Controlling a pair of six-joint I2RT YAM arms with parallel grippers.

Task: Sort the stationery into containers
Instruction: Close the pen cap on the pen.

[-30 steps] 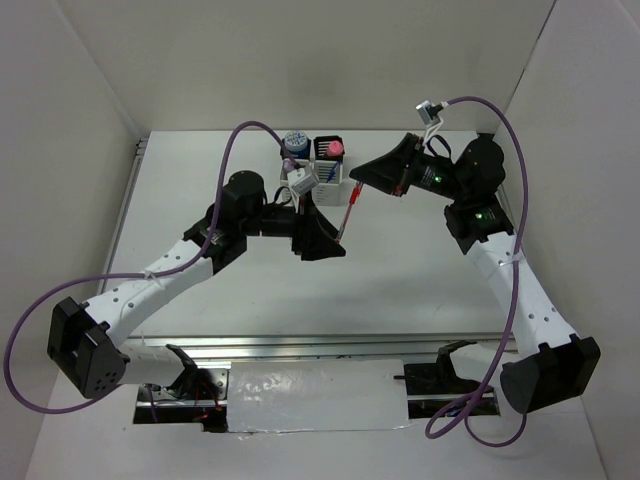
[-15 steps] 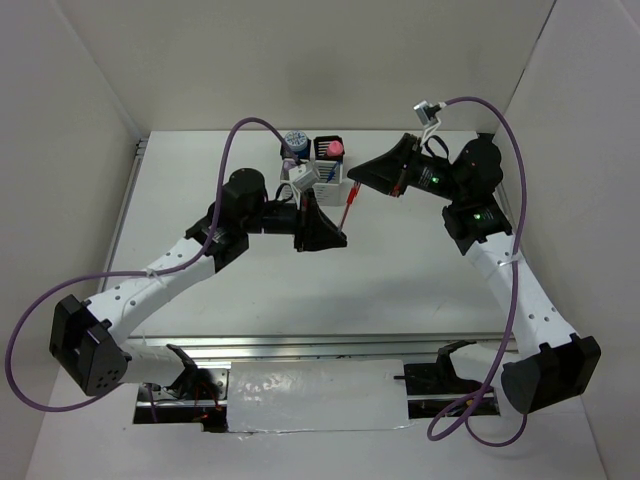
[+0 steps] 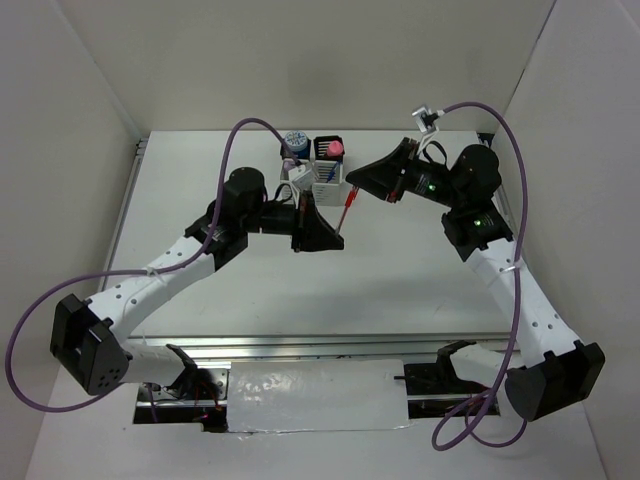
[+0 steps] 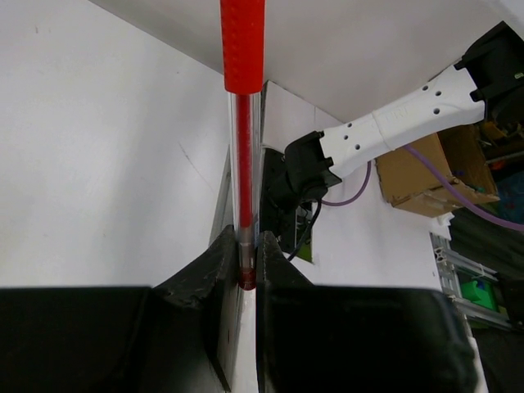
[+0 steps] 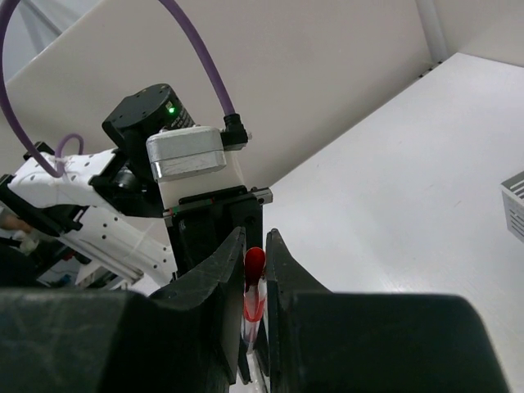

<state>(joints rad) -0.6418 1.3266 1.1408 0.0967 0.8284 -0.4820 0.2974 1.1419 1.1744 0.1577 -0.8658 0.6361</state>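
Cups (image 3: 325,181) partly hidden by left arm (image 3: 245,205) | 2 pens (image 3: 346,210), 1 roll (image 3: 294,141) | left pincer (image 4: 246,237) grips pen | right pincer (image 5: 255,237) closed on its other end

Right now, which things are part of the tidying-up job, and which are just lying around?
Part of the job:
- red pen, clamped in the left gripper, with the right gripper around its other end
- pen cups
- blue roll, blue pen and pink-capped tube, already in the cups

Just lying around:
- cardboard box
- purple cable
- silvery sheet at the near edge
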